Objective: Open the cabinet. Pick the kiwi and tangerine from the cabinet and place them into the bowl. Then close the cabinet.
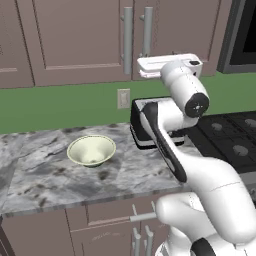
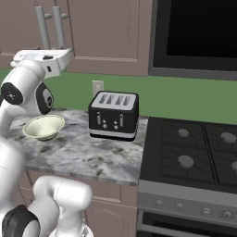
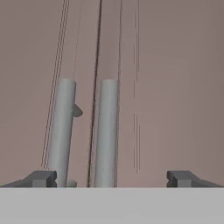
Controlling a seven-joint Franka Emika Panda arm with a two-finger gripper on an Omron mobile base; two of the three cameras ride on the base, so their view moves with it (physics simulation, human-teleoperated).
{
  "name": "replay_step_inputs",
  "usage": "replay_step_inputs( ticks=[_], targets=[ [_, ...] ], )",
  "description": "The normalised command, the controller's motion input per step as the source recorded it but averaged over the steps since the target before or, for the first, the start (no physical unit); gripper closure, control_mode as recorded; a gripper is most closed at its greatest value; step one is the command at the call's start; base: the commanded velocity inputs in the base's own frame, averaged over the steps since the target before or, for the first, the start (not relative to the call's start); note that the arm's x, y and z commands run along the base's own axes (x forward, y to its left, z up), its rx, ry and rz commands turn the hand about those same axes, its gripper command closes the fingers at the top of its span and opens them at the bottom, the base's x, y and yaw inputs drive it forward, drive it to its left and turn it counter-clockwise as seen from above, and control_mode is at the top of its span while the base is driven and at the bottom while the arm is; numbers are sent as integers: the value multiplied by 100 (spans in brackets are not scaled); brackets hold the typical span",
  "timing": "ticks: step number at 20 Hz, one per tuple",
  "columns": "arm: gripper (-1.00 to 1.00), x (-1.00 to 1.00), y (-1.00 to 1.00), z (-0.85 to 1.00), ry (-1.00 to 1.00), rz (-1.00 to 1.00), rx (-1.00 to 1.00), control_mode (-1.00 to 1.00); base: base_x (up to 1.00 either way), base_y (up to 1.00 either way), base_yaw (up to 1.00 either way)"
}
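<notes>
Cabinet (image 1: 85, 35) above desk (image 1: 45, 175), both doors shut, silver handles (image 3: 105, 131) side by side. End effector (image 3: 111, 178) released, jaws wide, raised facing handles, not touching. Bowl (image 1: 91, 150) upright on desk, left of toaster (image 2: 114, 115).

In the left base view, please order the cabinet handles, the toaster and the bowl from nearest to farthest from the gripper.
1. Cabinet handles: directly before the open gripper, above.
2. Toaster: below it on the counter.
3. Bowl: farthest, lower left on the counter.

Mauve cabinet (image 1: 80, 40) shut, silver bar handles side by side; cream-green bowl (image 1: 91, 150) upright on the counter
</notes>
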Motion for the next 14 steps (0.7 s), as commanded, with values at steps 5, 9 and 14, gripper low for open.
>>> replay_step_inputs(
  ticks=[5,9,14],
  targets=[
    [-100,75,2,0,3,0,0,-100,0,0,0],
    [-100,80,1,-4,2,0,2,-100,0,0,0],
    [-100,79,10,-13,1,0,4,-100,0,0,0]
  ],
)
